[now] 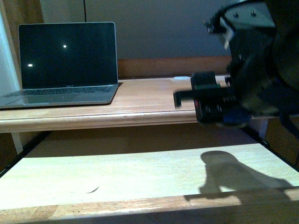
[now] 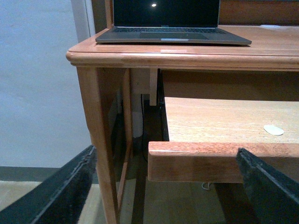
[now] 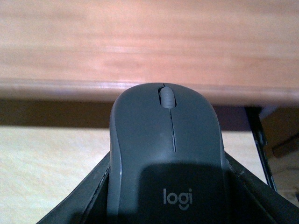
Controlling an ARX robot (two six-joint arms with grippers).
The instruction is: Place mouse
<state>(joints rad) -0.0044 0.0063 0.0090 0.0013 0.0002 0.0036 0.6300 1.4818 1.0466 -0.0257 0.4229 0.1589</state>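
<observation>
My right gripper (image 1: pixel 219 114) is shut on the mouse (image 3: pixel 166 154), a dark grey domed mouse with a scroll wheel and a "logi" mark, which fills the right wrist view between the black fingers (image 3: pixel 79 205). In the front view the gripper hangs at the right, in front of the desk top's front edge and above the pull-out shelf (image 1: pixel 140 172); a bluish bit shows under it. My left gripper (image 2: pixel 166 186) is open and empty, low at the desk's left front corner, its fingers (image 2: pixel 65 191) clear of the shelf's front edge.
An open laptop (image 1: pixel 65 60) with a dark screen stands on the desk top (image 1: pixel 149 100) at the left. A small white object (image 1: pixel 181 78) lies at the back of the desk. A white disc (image 2: pixel 273 130) lies on the shelf. The desk leg (image 2: pixel 100 140) is close to my left gripper.
</observation>
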